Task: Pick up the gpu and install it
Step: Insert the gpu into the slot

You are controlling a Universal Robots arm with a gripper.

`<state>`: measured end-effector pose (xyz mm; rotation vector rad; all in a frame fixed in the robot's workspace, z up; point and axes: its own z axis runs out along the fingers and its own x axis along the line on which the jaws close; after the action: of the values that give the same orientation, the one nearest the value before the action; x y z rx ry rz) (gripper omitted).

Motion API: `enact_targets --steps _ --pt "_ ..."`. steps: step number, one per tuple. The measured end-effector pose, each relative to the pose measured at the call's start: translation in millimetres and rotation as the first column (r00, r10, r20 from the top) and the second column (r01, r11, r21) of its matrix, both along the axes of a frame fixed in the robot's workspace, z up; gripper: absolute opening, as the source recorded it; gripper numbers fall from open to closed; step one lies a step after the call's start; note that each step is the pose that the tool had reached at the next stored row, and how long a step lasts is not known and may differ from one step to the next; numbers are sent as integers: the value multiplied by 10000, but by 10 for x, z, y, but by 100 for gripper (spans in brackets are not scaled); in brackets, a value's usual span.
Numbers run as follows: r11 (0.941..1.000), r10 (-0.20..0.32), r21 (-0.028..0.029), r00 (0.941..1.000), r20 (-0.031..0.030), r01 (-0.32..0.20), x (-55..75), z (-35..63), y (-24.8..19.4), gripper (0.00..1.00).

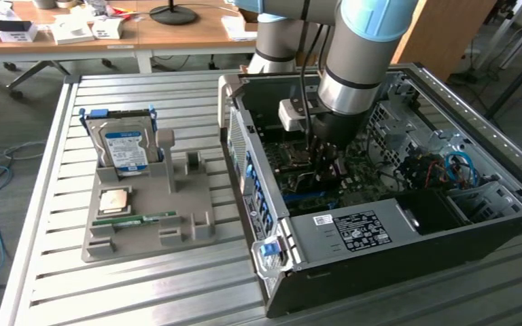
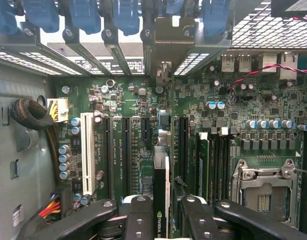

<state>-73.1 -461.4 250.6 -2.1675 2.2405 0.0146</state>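
One card, the gpu [image 2: 161, 195], is clamped edge-on between the fingers [image 2: 138, 215] of the gripper [image 2: 161, 220], which is lowered inside the open computer case [image 1: 478, 210]. In the exterior view the case lies at 3 o'clock from the grey parts holder [image 1: 184, 234]. Pick-up is complete. The card's metal bracket [image 2: 169, 45] sits in the rear slot opening, and the card stands in line over the motherboard [image 2: 138, 105]. Whether it is fully seated cannot be told; release remains.
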Motion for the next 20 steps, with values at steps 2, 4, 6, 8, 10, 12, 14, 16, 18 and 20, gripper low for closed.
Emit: enact_targets --steps 2,4,6,8,10,12,14,16,18,20 --pt "10000 2 0 10000 -1 -2 0 0 0 26" --pt "10000 3 -1 10000 -1 -3 0 1 0 26" --pt "10000 4 -1 10000 -2 -4 0 -2 0 26" --pt "10000 3 -1 10000 -1 -3 0 -6 0 26" --pt "10000 3 -2 10000 -2 -3 0 -5 0 26" --pt "10000 3 -2 10000 -1 -3 0 -8 0 26" --pt "10000 3 -2 10000 -1 -3 0 -9 0 26" --pt "10000 3 -2 10000 -2 -3 0 -9 0 26" --pt "10000 3 -1 10000 -2 -3 0 -9 0 26" --pt "10000 3 -1 10000 -1 -3 0 -12 0 26"
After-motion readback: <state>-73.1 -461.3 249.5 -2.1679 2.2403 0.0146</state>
